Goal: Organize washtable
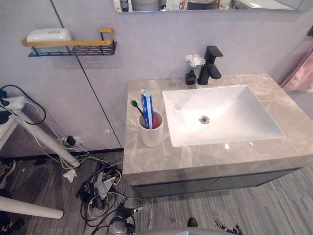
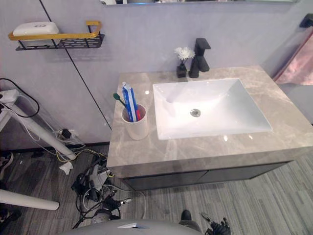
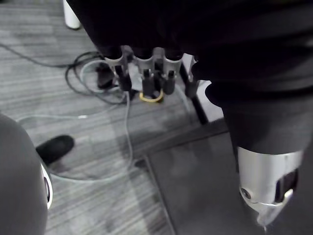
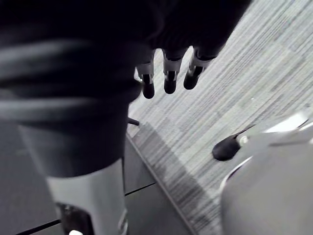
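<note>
Left robot hand (image 3: 146, 81) and right robot hand (image 4: 169, 78) hang low, fingers loose, empty. A clumsy reach could topple the top-heavy cup (image 1: 150, 132) on the surface (image 1: 205, 159) into the sink (image 1: 244, 117).

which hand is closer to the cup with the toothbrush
Left, most likely. The left hand hangs low over the cable tangle on the floor, below the counter end where the cup stands. The right hand hangs over striped floor, farther right.

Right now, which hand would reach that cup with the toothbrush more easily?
Probably the left hand. The cup stands on the countertop left of the sink. Both hands hang open near the floor, the right hand no closer.
</note>
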Motion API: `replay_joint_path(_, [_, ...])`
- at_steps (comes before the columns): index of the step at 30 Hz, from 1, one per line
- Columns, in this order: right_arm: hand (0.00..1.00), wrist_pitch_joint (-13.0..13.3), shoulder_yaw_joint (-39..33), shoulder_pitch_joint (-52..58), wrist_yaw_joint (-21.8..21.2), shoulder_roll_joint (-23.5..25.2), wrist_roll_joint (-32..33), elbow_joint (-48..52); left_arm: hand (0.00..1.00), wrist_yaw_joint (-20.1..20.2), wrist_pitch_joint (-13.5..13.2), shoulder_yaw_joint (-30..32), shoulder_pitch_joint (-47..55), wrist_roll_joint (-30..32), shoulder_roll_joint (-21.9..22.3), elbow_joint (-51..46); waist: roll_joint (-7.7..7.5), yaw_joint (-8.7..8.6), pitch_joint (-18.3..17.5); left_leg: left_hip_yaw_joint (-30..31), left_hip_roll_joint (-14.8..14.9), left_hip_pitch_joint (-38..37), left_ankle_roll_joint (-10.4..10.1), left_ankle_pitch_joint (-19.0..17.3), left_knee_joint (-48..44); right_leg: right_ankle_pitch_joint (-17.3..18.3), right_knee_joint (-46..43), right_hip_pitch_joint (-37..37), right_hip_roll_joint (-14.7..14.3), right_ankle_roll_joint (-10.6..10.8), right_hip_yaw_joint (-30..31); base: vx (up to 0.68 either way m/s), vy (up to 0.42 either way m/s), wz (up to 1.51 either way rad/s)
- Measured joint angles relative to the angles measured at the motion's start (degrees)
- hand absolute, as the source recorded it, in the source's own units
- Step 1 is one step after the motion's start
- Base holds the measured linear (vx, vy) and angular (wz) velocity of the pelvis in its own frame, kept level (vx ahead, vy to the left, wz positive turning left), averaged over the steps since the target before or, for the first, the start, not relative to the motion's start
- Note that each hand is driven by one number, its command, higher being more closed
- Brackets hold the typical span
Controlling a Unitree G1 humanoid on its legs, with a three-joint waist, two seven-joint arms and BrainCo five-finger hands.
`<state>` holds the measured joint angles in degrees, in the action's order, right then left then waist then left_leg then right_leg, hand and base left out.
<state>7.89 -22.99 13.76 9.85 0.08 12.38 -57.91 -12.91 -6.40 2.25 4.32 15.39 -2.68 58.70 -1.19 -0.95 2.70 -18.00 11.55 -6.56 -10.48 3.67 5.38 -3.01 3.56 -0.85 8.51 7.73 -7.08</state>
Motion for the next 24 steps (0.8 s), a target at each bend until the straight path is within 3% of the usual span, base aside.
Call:
replay_joint_path(5, [0.00,-2.3,-2.2,-1.0,-1.2,-0.8,0.2,-3.5,0.00,1.2,0.2,5.4,0.0,-13.0,-0.3,2.4,0.36,-0.03,0.4,1.3,-0.4,-0.9,0.1,-0.3,0.0,0.2,0.2,-1.6,0.5,0.0,-2.0,0.06,0.006,0.15])
replay_joint_path(7, [0.00,-2.3,-2.1,-1.1,-1.4,-1.2,0.2,-3.5,0.00,1.9,0.2,6.8,0.0,-16.2,-0.1,2.4,0.69,-0.02,0.7,1.7,-0.4,-0.9,0.1,-0.3,0.0,0.2,0.3,-2.0,0.6,0.0,-2.7,0.00,0.002,0.14])
replay_joint_path(14, [0.00,-2.2,0.3,-1.2,-2.4,-2.1,0.2,-3.5,0.00,2.2,-1.4,14.0,0.7,-39.0,0.7,0.5,1.06,-0.03,0.9,2.7,-0.5,-1.4,0.2,-0.3,0.0,0.6,0.9,-3.2,0.7,0.0,-4.0,-0.04,-0.008,0.07])
replay_joint_path(16, [0.00,-2.1,0.5,-1.2,-2.3,-2.1,0.2,-3.5,0.00,1.2,-2.9,19.2,1.3,-46.5,1.4,-6.6,1.00,-0.01,0.8,3.2,-0.5,-0.6,0.3,-0.4,0.2,0.8,1.0,-3.1,0.7,-0.4,-4.8,-0.03,-0.008,0.16])
replay_joint_path(18, [0.00,-1.9,0.7,-1.2,-2.3,-2.1,0.2,-3.5,0.00,0.3,-5.1,21.8,2.8,-50.0,2.1,-15.1,0.96,0.06,0.7,3.5,-0.5,-0.2,0.5,-0.5,0.3,0.8,1.1,-3.1,0.7,-0.4,-5.1,0.01,-0.007,0.10])
replay_joint_path(24, [0.00,-1.7,3.2,-1.1,-2.4,-3.0,0.2,-3.5,0.00,-2.7,-10.8,26.6,3.5,-50.5,2.6,-40.7,1.39,0.97,0.1,4.4,-0.5,0.2,0.3,-0.3,0.0,0.7,1.4,-3.3,0.7,-0.1,-5.9,0.07,-0.006,0.07])
